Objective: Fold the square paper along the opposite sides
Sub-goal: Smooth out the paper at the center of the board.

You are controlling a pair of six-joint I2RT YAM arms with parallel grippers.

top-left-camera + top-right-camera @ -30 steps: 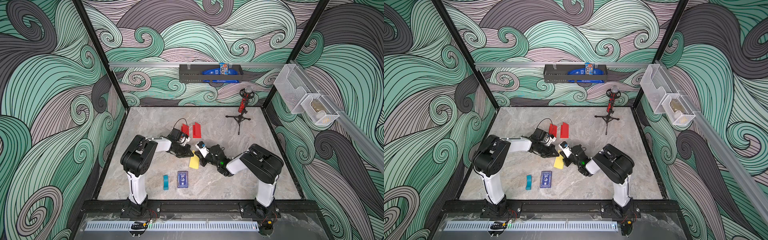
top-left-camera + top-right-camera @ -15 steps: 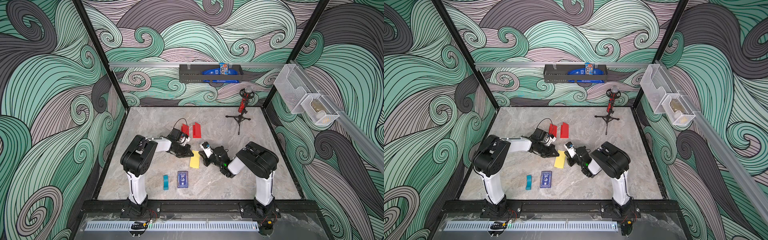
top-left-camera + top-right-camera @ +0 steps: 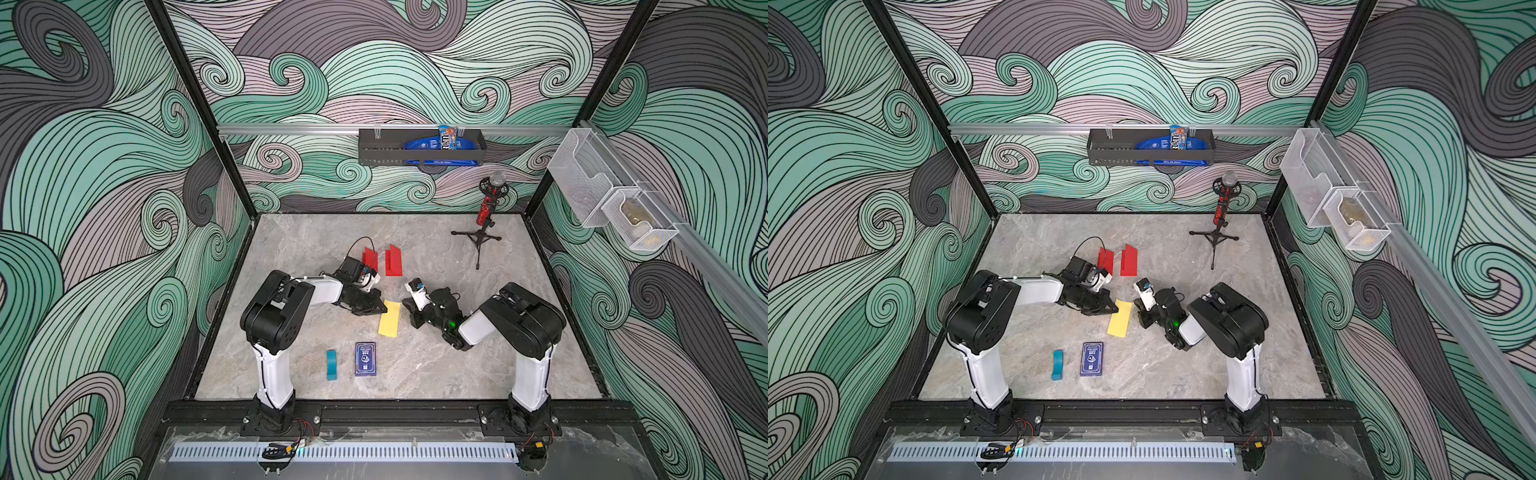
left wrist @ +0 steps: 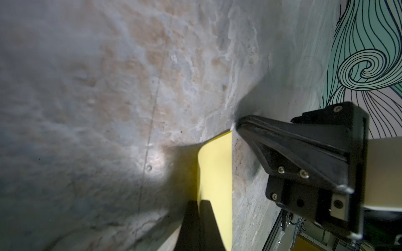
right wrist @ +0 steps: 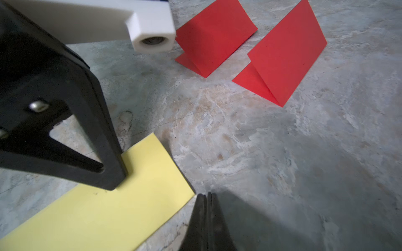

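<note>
Pressing the folded yellow paper rectangle (image 3: 390, 318) flat on the grey marble-look table (image 3: 436, 374).
Your left gripper (image 5: 116, 181), clenched, stands on one far corner; your right gripper (image 5: 205, 195), clenched too, is just beside the next corner. The black wall basket (image 3: 382, 151) holds blue packets (image 3: 428, 144).
</note>
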